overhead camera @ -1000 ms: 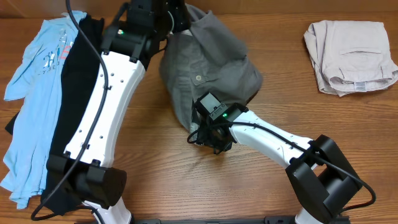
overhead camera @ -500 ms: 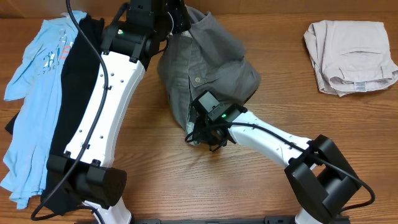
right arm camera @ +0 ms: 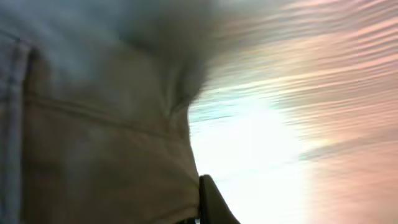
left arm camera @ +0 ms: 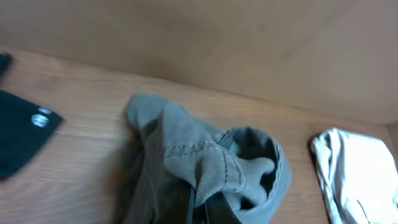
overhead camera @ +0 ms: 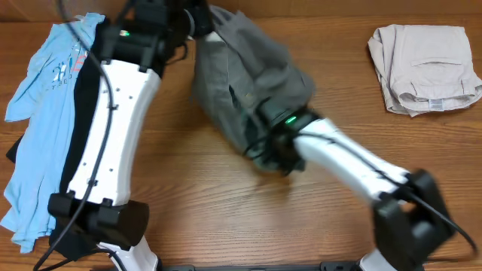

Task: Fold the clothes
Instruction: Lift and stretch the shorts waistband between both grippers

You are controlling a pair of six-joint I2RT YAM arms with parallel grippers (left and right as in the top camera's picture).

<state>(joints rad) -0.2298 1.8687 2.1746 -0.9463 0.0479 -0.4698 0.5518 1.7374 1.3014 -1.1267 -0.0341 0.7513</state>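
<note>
Shorts [overhead camera: 252, 68], grey-olive, hanging rumpled between both grippers, seams showing

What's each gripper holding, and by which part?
Grey shorts, held by both: left gripper pinches the far edge; right gripper appears to clamp the near edge, though its view is blurred.

Wooden table [overhead camera: 188, 196]: grey shorts [overhead camera: 256, 75] centre; light-blue shirt [overhead camera: 34, 143], black T-shirt [overhead camera: 81, 120] left; beige garment [overhead camera: 423, 68] right.

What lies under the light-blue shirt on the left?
A black T-shirt peeks out along the light-blue shirt's right edge and at its left edge, so it seems to lie beneath. Its middle is covered.
</note>
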